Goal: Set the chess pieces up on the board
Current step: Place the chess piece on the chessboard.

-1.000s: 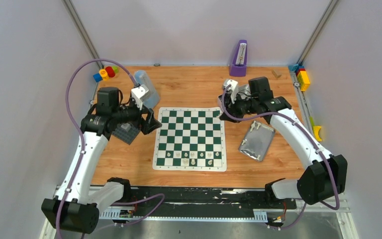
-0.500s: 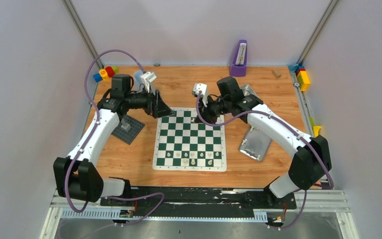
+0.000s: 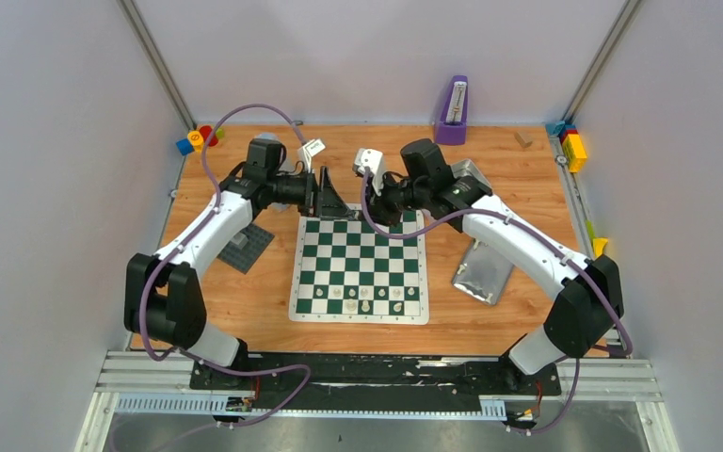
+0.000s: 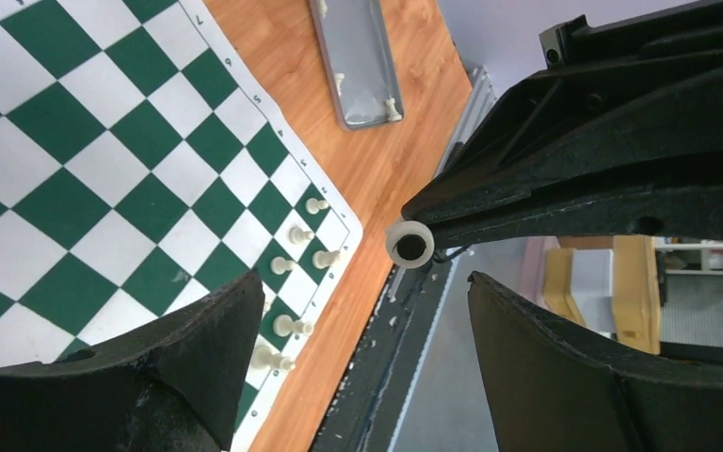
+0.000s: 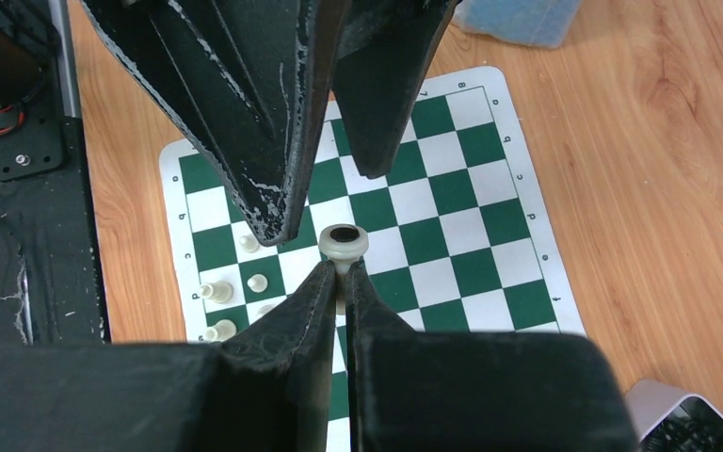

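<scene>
Chess piece (image 5: 343, 241): cream-white plastic showing a round hollow end, type unreadable, pinched in the closed right claw (image 5: 341, 275) near the far edge of the board (image 3: 367, 254), a thin green-and-white checked mat on the wooden worktop (image 3: 264, 301). Left claw (image 4: 365, 287): open wide, just beside the piece. Further cream pieces (image 3: 365, 294) stand on the board's near rows, too small to identify.

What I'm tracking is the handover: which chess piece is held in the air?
The chess piece pinched in the right end effector, base towards its camera, just beyond the fingertips of the open left end effector. Those on the board stand on squares.
</scene>
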You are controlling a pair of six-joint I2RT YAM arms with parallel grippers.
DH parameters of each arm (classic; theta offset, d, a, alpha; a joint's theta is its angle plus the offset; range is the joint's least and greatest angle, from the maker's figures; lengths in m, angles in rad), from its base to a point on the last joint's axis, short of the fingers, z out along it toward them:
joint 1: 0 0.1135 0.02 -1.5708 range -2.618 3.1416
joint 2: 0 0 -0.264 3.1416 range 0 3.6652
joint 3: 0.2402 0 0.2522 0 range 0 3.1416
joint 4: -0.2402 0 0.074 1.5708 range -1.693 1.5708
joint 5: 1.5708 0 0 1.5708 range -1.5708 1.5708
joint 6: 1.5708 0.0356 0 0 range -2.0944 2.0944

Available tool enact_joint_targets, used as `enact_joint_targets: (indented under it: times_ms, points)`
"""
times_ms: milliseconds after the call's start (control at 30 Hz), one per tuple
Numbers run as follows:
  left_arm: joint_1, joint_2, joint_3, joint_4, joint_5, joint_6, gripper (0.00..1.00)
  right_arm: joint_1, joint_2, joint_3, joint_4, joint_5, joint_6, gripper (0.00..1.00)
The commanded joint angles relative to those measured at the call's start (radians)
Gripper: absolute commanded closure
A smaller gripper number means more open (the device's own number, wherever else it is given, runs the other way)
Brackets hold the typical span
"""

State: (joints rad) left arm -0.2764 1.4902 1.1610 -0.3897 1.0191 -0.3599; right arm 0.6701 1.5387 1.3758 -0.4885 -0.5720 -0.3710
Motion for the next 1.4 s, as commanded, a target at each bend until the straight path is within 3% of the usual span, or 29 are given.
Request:
enact_joint_targets:
  times_ms: [0,367,1000,1367]
  points:
    - [-0.004,0.034,0.062,0.051,0.058,-0.088,0.15,0.022,0.015,0.026,0.047,0.060,0.004,1.00]
    - [-0.013,0.103,0.068,0.087,0.108,-0.168,0.31,0.035,0.022,0.022,0.074,0.111,0.014,1.00]
    - [-0.017,0.142,0.053,0.212,0.165,-0.286,0.50,0.060,0.028,0.014,0.088,0.157,0.005,1.00]
    - [-0.017,0.136,0.028,0.253,0.170,-0.309,0.55,0.060,0.022,0.006,0.092,0.178,0.002,1.00]
